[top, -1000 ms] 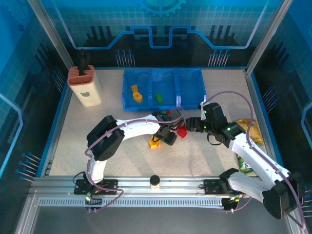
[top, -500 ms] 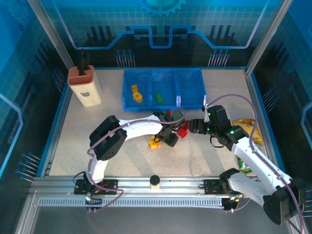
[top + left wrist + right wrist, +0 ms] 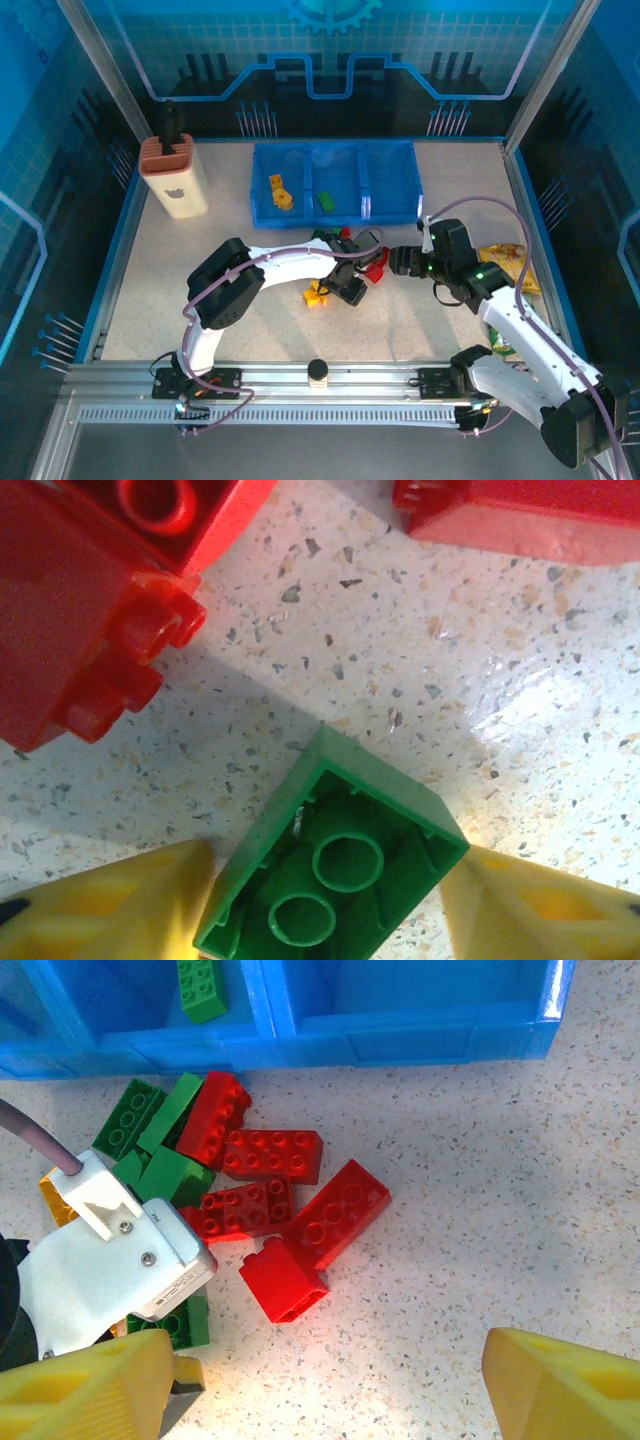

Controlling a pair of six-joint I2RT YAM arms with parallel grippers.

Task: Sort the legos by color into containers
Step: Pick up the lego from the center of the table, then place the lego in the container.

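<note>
The left gripper (image 3: 322, 905) is held low over the table (image 3: 430, 680), its jaws partly parted, and a green brick (image 3: 335, 870) lies hollow side up between its yellow fingers (image 3: 100, 910) (askew to them, a corner turned towards each). Each finger is met, or all but met, by an edge of this brick; whether it is actually pinched cannot be told. Ahead of these jaws three red bricks are seen, two to their left (image 3: 80, 610), one of these with its studs facing sideways, and one to their right (image 3: 520, 515), all apart from the green brick. The right gripper (image 3: 328, 1385) is held with its jaws spread wide, and nothing is gripped: only bare table lies in the gap. Just ahead of them, slightly left of the middle, a red block (image 3: 283, 1278) touching another red brick is found; beyond it a red cluster (image 3: 270, 1185) is packed together, with green pieces (image 3: 150, 1130) further left, partly covered by the white body of the left gripper. Farthest ahead of the right jaws the bin (image 3: 400, 1040) is seen, a green lego (image 3: 203, 988) lying in one compartment. From above, yellow legos (image 3: 280, 192) are shown in the bin's left compartment and the green lego in the middle one, while a yellow brick (image 3: 317, 293) lies beside the left gripper, on the side away from the bin.
</note>
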